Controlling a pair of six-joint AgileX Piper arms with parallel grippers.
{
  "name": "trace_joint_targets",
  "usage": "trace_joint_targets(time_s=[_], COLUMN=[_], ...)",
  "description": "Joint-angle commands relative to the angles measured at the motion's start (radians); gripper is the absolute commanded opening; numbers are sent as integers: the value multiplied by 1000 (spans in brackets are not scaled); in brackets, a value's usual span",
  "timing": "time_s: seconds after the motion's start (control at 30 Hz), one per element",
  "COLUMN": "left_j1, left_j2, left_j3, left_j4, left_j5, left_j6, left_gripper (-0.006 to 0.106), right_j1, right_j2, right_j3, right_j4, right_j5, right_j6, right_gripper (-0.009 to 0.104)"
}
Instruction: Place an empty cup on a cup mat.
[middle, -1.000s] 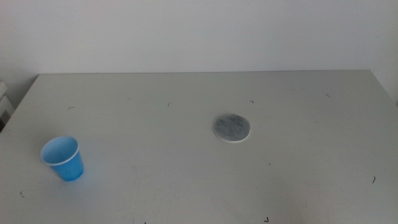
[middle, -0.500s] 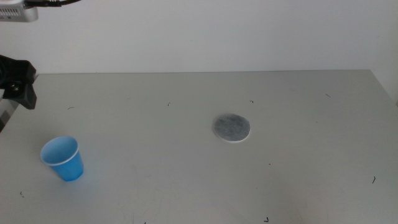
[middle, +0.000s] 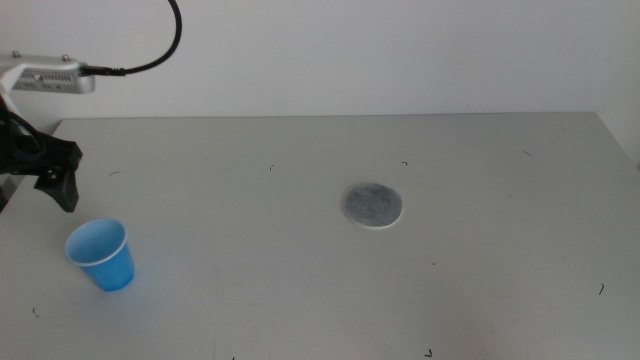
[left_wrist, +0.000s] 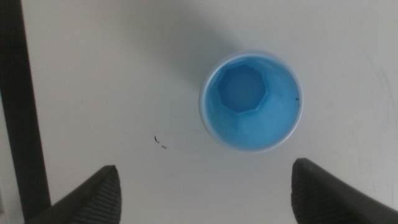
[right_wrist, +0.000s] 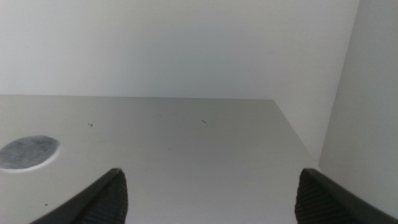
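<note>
Moving in from the left side, the left gripper (middle: 50, 175) has come farther over the table (middle: 300, 280) and now hangs above the cup (middle: 101, 254), with its jaws wide apart. That blue cup stands upright and empty, touched by nothing, well apart from the cup mat (middle: 373, 205). Off to the side, the right gripper (right_wrist: 208, 205) waits with its jaws apart too.

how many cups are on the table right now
1. The cup stands upright near the table's front left corner, apart from the cup mat at mid-table. The left gripper hovers open over the cup. Nothing here could hide another.
</note>
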Motion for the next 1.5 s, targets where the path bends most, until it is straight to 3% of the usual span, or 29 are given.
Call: trace_joint_targets(time_s=[0.0, 0.63, 0.7, 0.8, 1.0, 1.07, 1.23, 1.47], left_j1=[3, 2, 2, 2, 1, 1, 1, 0], left_j2=[16, 314, 317, 317, 317, 316, 282, 181], left_j3=[-30, -30, -30, -30, -30, -30, -31, -79], left_j4=[-11, -12, -12, -12, -17, -29, -32, -178], left_j5=[-47, -79, -88, -91, -84, -76, -40, 7], left_j6=[15, 27, 31, 45, 45, 51, 48, -8], left_gripper=[105, 102, 96, 74, 13, 0, 0, 0], right_j1=[0, 0, 0, 0, 0, 0, 0, 0], right_j2=[-26, -26, -26, -26, -26, -26, -26, -26], right_j3=[-8, -8, -8, -8, -8, -8, -8, -8], right_j4=[-14, -14, -14, -14, -14, -14, -14, -14], right_j5=[-75, -75, -75, -75, -75, -75, -75, -75], right_j6=[-5, -5, -5, -5, -5, -5, -5, -5], right_gripper=[94, 94, 94, 94, 94, 94, 94, 94])
